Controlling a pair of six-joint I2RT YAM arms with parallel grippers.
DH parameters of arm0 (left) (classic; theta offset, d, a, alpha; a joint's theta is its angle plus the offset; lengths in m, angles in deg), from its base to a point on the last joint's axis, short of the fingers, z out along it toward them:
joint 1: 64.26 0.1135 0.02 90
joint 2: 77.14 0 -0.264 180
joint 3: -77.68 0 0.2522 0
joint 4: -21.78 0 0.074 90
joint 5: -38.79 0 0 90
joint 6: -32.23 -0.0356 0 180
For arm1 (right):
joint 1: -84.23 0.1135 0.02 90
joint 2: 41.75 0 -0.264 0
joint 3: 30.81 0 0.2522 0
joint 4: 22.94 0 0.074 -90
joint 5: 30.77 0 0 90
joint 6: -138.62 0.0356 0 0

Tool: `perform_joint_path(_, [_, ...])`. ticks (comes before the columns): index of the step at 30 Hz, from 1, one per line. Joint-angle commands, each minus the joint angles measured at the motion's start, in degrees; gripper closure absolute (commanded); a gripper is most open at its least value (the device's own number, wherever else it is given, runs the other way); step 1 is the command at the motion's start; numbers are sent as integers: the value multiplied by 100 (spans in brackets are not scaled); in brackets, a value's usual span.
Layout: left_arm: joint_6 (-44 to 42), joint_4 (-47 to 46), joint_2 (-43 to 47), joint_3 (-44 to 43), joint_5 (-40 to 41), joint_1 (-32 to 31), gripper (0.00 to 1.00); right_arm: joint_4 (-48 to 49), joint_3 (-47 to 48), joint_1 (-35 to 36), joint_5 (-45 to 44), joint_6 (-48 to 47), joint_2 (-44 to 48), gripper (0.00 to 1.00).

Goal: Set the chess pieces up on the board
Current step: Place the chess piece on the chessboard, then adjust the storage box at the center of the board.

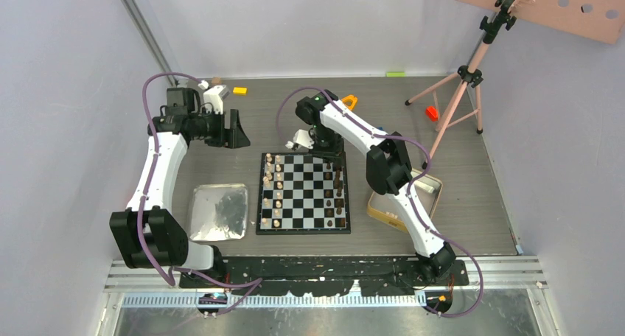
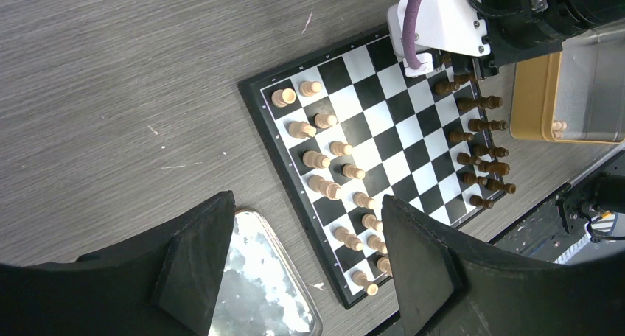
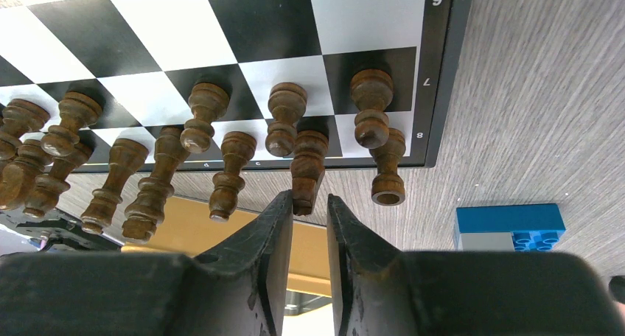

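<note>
The board (image 1: 304, 192) lies in the middle of the table. Light tan chess pieces (image 1: 273, 192) stand in two columns on its left side, dark brown ones (image 1: 337, 192) on its right. My right gripper (image 1: 328, 148) is at the board's far right corner. In the right wrist view its jaws (image 3: 309, 203) stand narrowly apart around the top of an upright dark piece (image 3: 308, 166), with a small gap on the right. My left gripper (image 1: 234, 133) is wide open and empty, above bare table to the far left of the board. Its wrist view shows the board (image 2: 398, 141) below.
A shiny silver tray (image 1: 219, 212) lies left of the board. A gold-rimmed tin (image 1: 435, 192) lies to its right, under the right arm. A blue toy brick (image 3: 508, 225) sits beyond the board's far edge. A pink tripod (image 1: 461, 93) stands back right. Small coloured bricks lie along the far edge.
</note>
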Motion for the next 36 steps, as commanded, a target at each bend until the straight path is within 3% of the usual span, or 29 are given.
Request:
perform_joint_path(1, [-35, 12, 189, -72, -165, 51, 25, -1057, 175, 55, 53, -5, 348, 69])
perform_joint_path(10, [-30, 8, 206, -79, -190, 60, 24, -1057, 163, 36, 72, 91, 533, 66])
perform_joint_path(18, [-97, 54, 259, -206, -135, 59, 22, -953, -124, -150, 576, 294, 1347, 59])
perform_joint_path(26, [-334, 289, 237, -512, -108, 60, 20, 7, -2044, -663, 1010, 439, 2926, 52])
perform_joint_path(32, [-299, 180, 302, -461, -202, 57, 17, 1240, -3905, -2364, 1209, 476, 4016, 46])
perform_joint_path(36, [-270, 122, 273, -451, -233, 60, 17, 1998, -4773, -2993, 1158, 412, 4228, 46])
